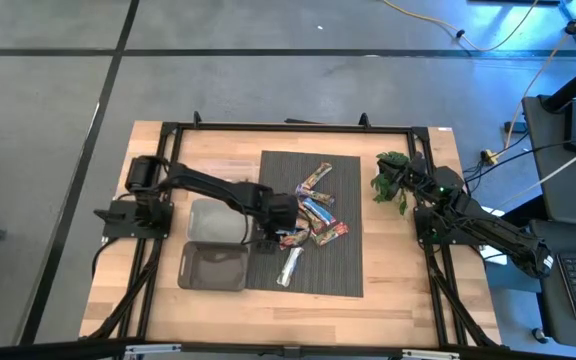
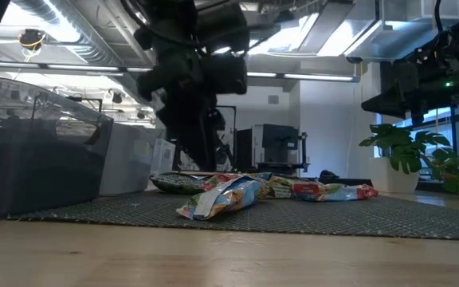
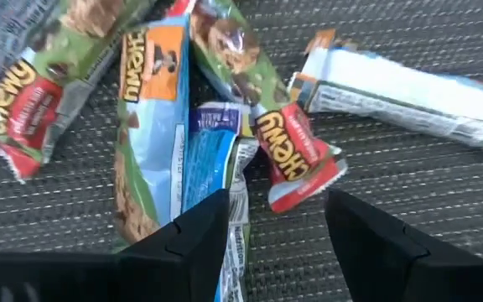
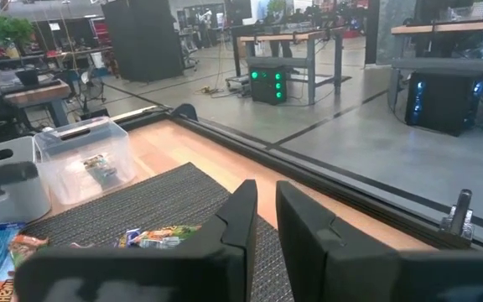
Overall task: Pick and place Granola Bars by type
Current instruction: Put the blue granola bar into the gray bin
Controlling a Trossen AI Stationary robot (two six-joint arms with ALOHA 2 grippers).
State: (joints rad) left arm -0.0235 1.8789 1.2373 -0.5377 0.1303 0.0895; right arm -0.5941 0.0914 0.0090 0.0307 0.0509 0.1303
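Several granola bars (image 1: 313,215) lie heaped on the dark ribbed mat (image 1: 343,275). In the left wrist view a red-ended bar (image 3: 288,147), a blue and orange bar (image 3: 153,143), a white-backed bar (image 3: 409,88) and another red-ended one (image 3: 28,96) show. My left gripper (image 3: 279,239) is open and points steeply down just over the near-left part of the heap (image 1: 286,232), the red-ended bar's tip ahead of the gap. My right gripper (image 4: 267,218) is shut and waits level at the table's right edge (image 1: 406,182).
A clear bin (image 1: 216,220) and a darker tray (image 1: 213,267) stand left of the mat; the clear bin (image 4: 86,164) has a bar in it. A green plant sprig (image 1: 392,180) lies at the far right. A silver bar (image 1: 290,265) lies apart, nearer the front.
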